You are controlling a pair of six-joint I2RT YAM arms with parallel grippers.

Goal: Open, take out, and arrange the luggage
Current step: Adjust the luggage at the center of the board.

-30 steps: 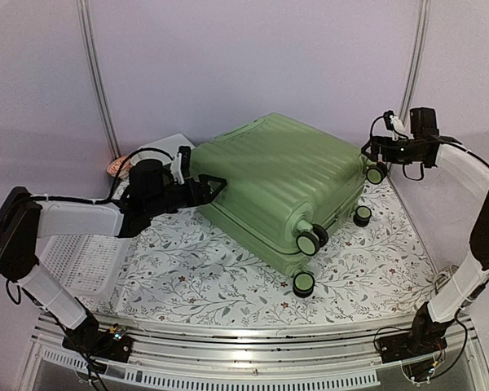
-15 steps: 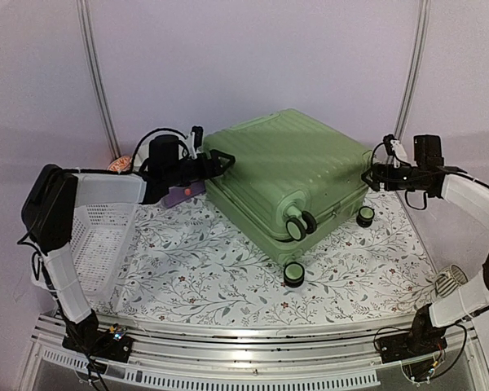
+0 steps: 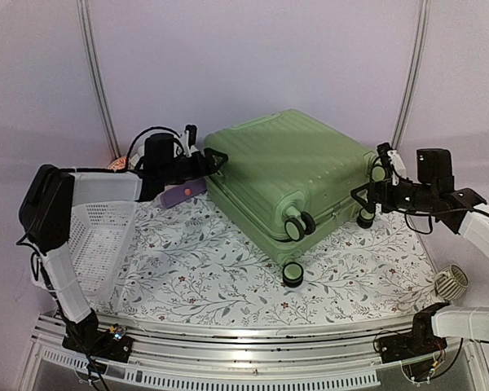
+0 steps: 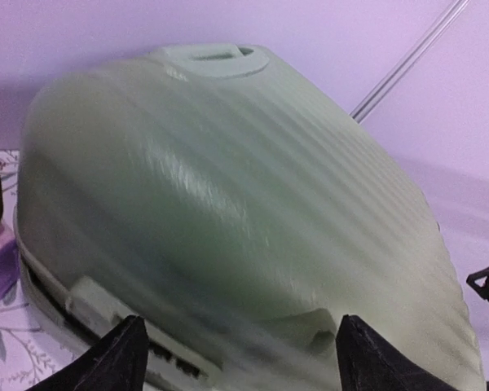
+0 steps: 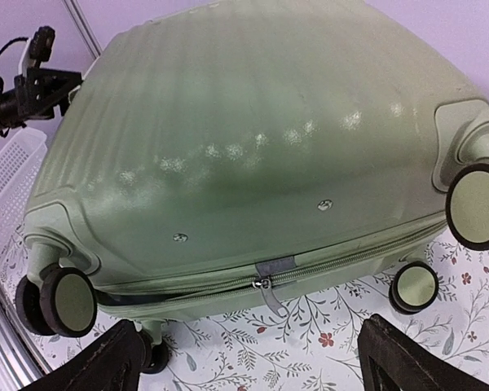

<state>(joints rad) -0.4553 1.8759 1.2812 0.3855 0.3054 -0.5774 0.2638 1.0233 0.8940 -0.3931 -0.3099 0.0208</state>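
Note:
The luggage [image 3: 285,167] is a large light-green ribbed suitcase lying on its side on the floral cloth, black-and-green wheels [image 3: 294,227] toward me. My left gripper [image 3: 214,165] stands open at its back-left corner; in the left wrist view the shell [image 4: 228,187] fills the frame above the open gripper [image 4: 244,358]. My right gripper [image 3: 370,173] is open beside the wheel end. The right wrist view shows the zipper pull [image 5: 269,295] between the spread fingers [image 5: 253,358], nothing held. The seam [image 5: 122,298] gapes slightly left of the pull.
A white perforated basket [image 3: 98,236] sits tilted at the left under my left arm. A purple item [image 3: 181,194] lies beside the suitcase's left corner. A small round white object [image 3: 450,282] rests at the right edge. Walls stand close behind.
The suitcase has swung and shifted back. My left gripper moved to its back-left corner, and the basket tipped. My right gripper came nearer, toward the wheel end.

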